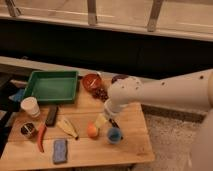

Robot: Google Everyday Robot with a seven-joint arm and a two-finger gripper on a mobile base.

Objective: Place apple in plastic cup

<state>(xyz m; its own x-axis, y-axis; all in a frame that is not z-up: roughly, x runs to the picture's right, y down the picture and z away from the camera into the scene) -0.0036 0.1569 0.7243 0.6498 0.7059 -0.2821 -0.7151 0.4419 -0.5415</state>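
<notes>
Dim, warm light is falling around the gripper (103, 120), which is hovering just beside the apple (92, 130). Behind it, the background is lying in shadow.

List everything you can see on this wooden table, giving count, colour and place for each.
apple: one, orange-yellow, front centre
plastic cup: one, blue, right of the apple
tray: one, green, back left
bowl: one, red-orange, right of the tray
white cup: one, white, left edge
chilli: one, red, front left
sponge: one, blue, front edge
banana: one, yellow, left of the apple
table: one, light wood
arm: one, white, reaching in from the right
gripper: one, low, just behind the apple and plastic cup
</notes>
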